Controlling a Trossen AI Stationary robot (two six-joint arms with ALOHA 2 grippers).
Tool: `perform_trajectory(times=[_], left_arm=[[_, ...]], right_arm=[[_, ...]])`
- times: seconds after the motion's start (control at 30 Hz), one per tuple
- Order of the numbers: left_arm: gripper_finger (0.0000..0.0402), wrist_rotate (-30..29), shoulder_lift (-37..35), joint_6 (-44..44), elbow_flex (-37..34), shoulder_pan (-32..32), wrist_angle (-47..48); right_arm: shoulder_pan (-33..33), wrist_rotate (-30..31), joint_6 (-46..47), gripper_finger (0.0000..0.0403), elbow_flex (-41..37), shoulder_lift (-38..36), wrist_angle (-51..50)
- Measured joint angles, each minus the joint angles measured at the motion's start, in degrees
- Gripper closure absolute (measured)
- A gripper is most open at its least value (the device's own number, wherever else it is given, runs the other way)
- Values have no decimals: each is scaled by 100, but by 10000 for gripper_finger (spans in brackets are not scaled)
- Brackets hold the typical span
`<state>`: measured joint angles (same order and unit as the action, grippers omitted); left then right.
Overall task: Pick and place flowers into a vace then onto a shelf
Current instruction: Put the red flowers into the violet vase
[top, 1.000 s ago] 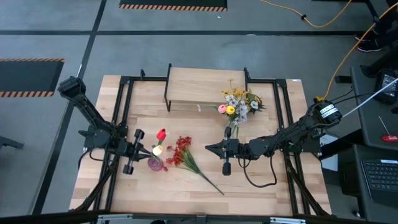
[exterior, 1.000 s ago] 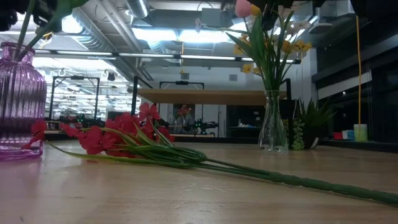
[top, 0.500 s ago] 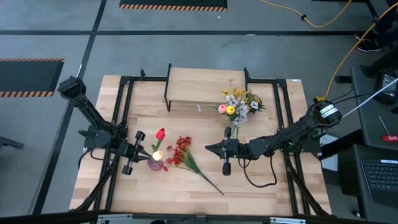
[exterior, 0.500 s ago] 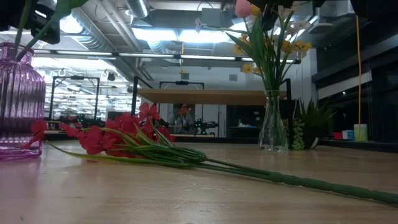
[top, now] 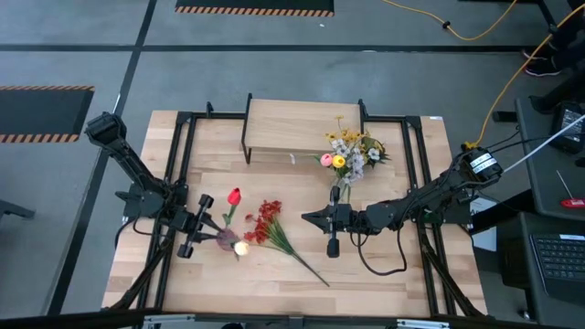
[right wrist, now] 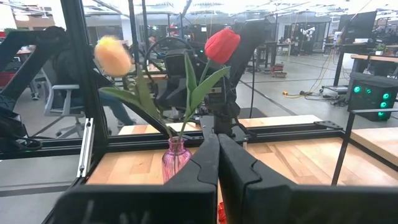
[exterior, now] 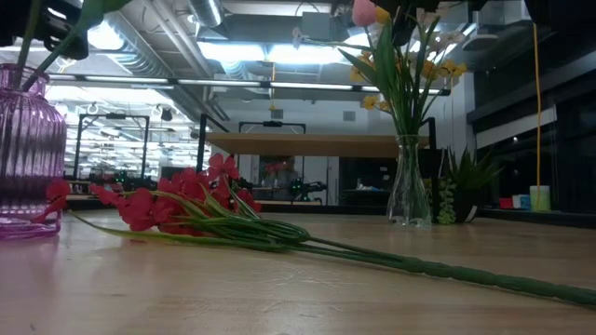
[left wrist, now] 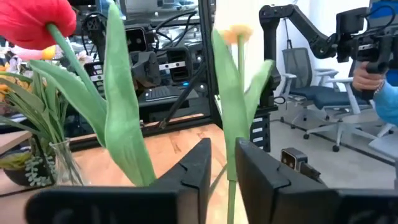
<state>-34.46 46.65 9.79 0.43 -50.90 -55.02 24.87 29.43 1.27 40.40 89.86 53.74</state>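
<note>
High view: light wood table (top: 384,274) with the shelf (top: 302,128) at the far edge, wood top board on thin black legs. Left gripper (top: 203,226) sits left of centre, just beside the pink ribbed glass vase (top: 227,239). Right gripper (top: 315,218) waits mid-table, near side of the clear vase bouquet (top: 349,157), which stands in front of the shelf's right end. Red berry spray (top: 267,225) lies flat between the grippers, long green stalk running toward the near right. Red tulip (top: 234,196) and yellow tulip (top: 241,247) stick out of the pink vase.

Left wrist view adds what the top view hides: left jaws slightly apart, the yellow tulip's green stem (left wrist: 231,162) running through the gap; can't tell if it's pinched. A person's hand (left wrist: 365,79) shows far off.

Right wrist view: right jaws pressed together, empty; both tulips upright in the vase.

Low view: ribbed vase wall at left, berry spray lying on the tabletop, clear narrow-necked vase behind.
</note>
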Motion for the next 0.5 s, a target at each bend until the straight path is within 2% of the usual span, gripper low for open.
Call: perform_trajectory(times=[0.27,0.5], left_arm=[[286,-160,0,-138,13,0,10],[277,-162,-54,-150,389,-1,721]], right_arm=[[1,-2,-1,398,0,0,0],[1,-2,0,398,2,0,0]])
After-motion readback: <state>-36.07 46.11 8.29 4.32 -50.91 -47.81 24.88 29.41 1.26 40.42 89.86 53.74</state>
